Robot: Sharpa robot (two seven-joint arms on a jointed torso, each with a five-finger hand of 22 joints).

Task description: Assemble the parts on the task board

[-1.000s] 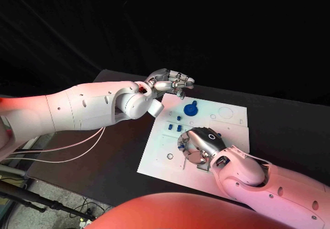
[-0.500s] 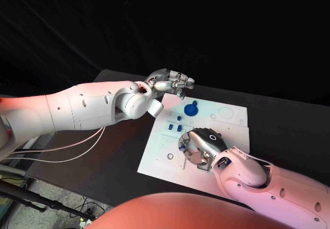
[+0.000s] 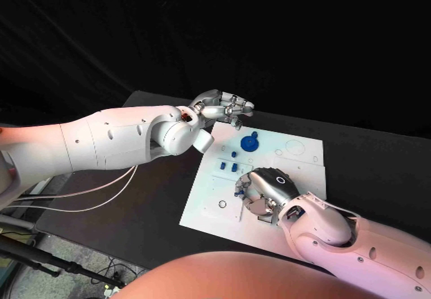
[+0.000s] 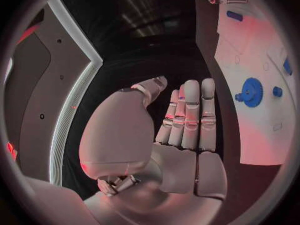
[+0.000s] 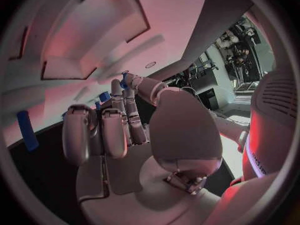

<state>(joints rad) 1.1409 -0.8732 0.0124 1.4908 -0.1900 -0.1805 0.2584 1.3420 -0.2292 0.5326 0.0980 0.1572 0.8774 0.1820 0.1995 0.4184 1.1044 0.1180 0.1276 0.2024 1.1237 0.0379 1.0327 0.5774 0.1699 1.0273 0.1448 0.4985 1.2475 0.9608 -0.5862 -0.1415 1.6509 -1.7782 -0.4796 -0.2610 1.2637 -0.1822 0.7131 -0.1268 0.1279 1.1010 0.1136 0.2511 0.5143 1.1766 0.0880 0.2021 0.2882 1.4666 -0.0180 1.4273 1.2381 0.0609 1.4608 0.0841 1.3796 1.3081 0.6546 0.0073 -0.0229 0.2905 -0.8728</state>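
Observation:
The white task board lies in the middle of the black table. A blue gear stands in its far part, also in the left wrist view as the gear. Three small blue pegs stand just nearer. My right hand is low over the board's near middle with its fingers curled down. A small blue part sits at its fingertips, seemingly pinched by thumb and finger. My left hand hovers above the board's far left corner; its fingers are straight and hold nothing.
Small rings and recesses mark the board, one ring near its left edge and a round outline at its far right. Bare black table lies to the right of the board.
My right hand has shifted slightly to the right and nearer over the board, the blue part moving with it. The left hand has not moved.

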